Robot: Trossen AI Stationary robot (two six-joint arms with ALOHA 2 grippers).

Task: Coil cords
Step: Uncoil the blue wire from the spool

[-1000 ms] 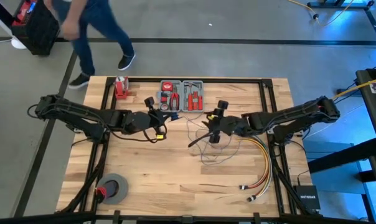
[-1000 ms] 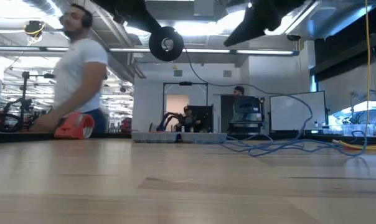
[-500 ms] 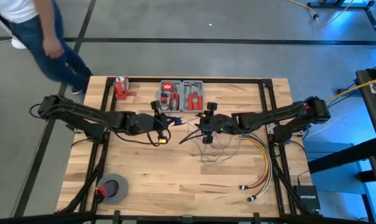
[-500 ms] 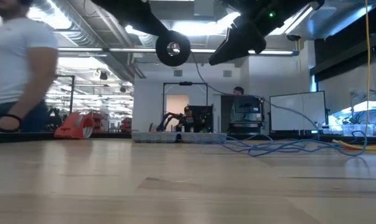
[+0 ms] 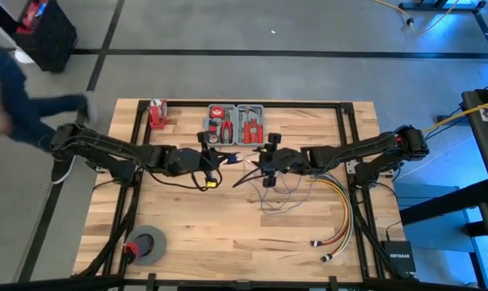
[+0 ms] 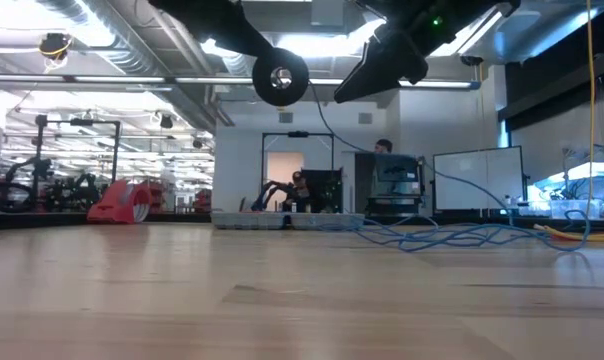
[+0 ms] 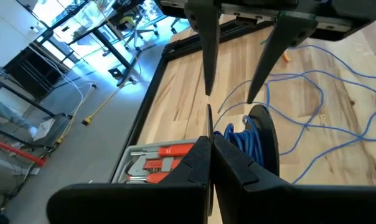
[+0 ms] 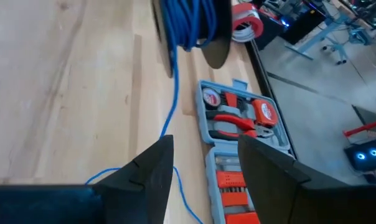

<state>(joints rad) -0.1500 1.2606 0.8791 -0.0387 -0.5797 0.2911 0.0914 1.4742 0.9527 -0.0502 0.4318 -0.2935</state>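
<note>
A black spool point(image 5: 220, 155) wound with blue cord point(image 7: 241, 140) hangs in the air over the table's far middle; in the low view it shows as a round disk point(image 6: 280, 78). My left gripper point(image 5: 212, 157) is shut on it. From the spool the cord runs down point(image 8: 174, 93) to loose loops point(image 5: 283, 194) lying on the table. My right gripper point(image 5: 264, 163) is open, right of the spool, its fingers pointing at it. The cord passes by one of its fingers point(image 8: 152, 163); I cannot tell whether they touch. My left gripper pinches the rim of the spool's near flange point(image 7: 208, 118) between its two fingers. The fingers come level from the table's left side. The spool is lifted clear of the table, its flanges upright, and the cord hangs slack from it.
A grey tool kit point(image 5: 237, 123) lies just behind the grippers, a red tape dispenser point(image 5: 155, 113) at the far left. A bundle of yellow, orange and red cables point(image 5: 341, 214) lies at the right, a grey tape roll point(image 5: 147, 245) near left. A person point(image 5: 18, 105) moves beyond the table's left.
My right gripper has gone toward the table's left edge, up to the spool. My left gripper has carried the spool a little toward the right. The person behind the table has walked off to the left.
</note>
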